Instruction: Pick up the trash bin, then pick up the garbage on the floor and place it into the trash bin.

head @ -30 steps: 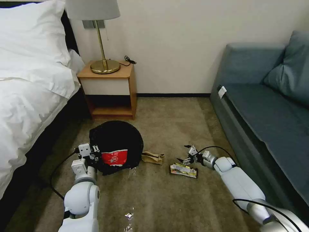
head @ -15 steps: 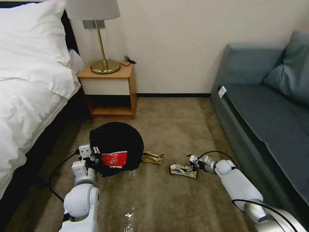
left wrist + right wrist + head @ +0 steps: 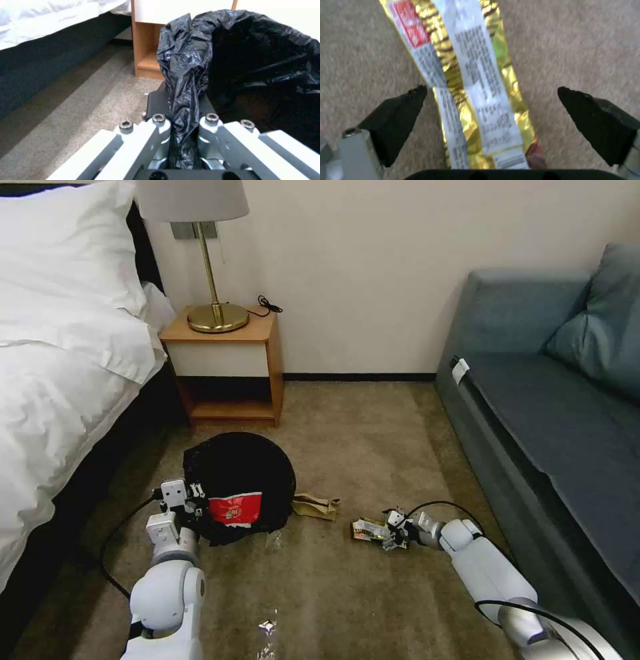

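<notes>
The trash bin (image 3: 240, 483) is seen on the carpet (image 3: 347, 593) in front of the nightstand (image 3: 223, 363), between the bed (image 3: 60, 380) and the sofa (image 3: 553, 407). Its black bag liner (image 3: 186, 65) is draped over the rim, and a bunched fold of it is clamped between the closed fingers of the left gripper (image 3: 185, 125) at the side of the bin nearest the robot. A flat red-and-white packet (image 3: 235, 509) is seen inside the bin, against the near wall.

The right gripper (image 3: 390, 531) is held low at the carpet, at the right end of the snack wrapper (image 3: 370, 531). In the right wrist view the wrapper (image 3: 470, 82) lies flat on the carpet, and its end is straddled by the two black fingertips (image 3: 405, 110), which are spread wide and kept apart from it on both sides; nothing is gripped.

A crumpled brown paper bag (image 3: 317, 507) is found on the carpet just right of the bin, between it and the wrapper. A small clear item (image 3: 272, 540) lies just in front of the bin, too unclear to identify. Another shiny scrap (image 3: 267, 630) is seen on the carpet nearer the robot. A lamp (image 3: 200, 253) stands on the nightstand.
</notes>
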